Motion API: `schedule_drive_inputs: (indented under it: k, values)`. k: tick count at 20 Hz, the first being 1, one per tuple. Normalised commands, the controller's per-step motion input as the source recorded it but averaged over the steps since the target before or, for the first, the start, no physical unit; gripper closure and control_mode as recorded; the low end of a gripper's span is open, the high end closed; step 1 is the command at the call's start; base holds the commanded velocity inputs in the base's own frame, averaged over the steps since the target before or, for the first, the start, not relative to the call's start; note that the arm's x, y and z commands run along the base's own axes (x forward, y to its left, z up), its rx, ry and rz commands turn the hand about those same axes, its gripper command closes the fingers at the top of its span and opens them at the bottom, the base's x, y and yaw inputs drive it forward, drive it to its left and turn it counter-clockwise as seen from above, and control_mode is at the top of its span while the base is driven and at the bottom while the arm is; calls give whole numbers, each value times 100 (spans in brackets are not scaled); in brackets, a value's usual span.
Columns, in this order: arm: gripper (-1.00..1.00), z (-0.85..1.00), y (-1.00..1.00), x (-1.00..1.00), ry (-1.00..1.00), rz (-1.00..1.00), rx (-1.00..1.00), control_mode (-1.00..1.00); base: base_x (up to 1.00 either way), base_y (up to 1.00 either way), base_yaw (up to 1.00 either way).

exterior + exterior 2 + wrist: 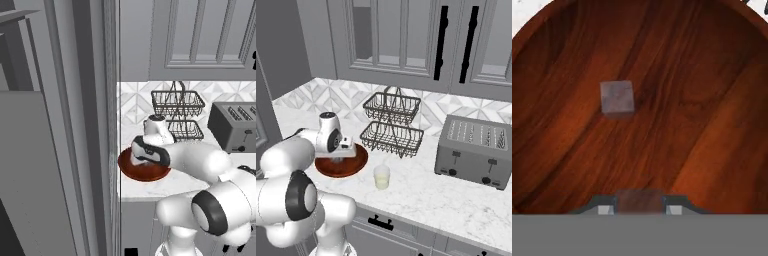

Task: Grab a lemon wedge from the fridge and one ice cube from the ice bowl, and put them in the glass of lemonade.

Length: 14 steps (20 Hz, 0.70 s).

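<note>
The reddish-brown ice bowl (131,171) (357,162) (712,75) sits on the counter beside the fridge (50,150). My gripper (640,202) (338,157) reaches straight down into the bowl. It is shut on a pale brownish ice cube (639,199) held between its two fingertips. A second ice cube (617,98) lies loose on the bowl's floor, farther along in the hand view. The glass of lemonade (381,177) stands just right of the bowl near the counter's front. The lemon wedge is out of view.
A black two-tier wire basket (392,122) (177,112) stands behind the bowl and glass. A grey toaster (476,150) (234,125) sits to the right. Panelled cupboards with black handles (442,42) hang above the counter.
</note>
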Motion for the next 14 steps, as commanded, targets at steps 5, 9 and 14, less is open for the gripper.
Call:
schedule_drive_inputs:
  k: [5,9,14]
  values:
    - [100,67,-46,-56,-12,-9,15,-100,0,0,0]
    - [100,73,-68,-50,-13,-18,33,-100,0,0,0]
    - [100,65,-72,-50,-11,-20,33,-100,0,0,0]
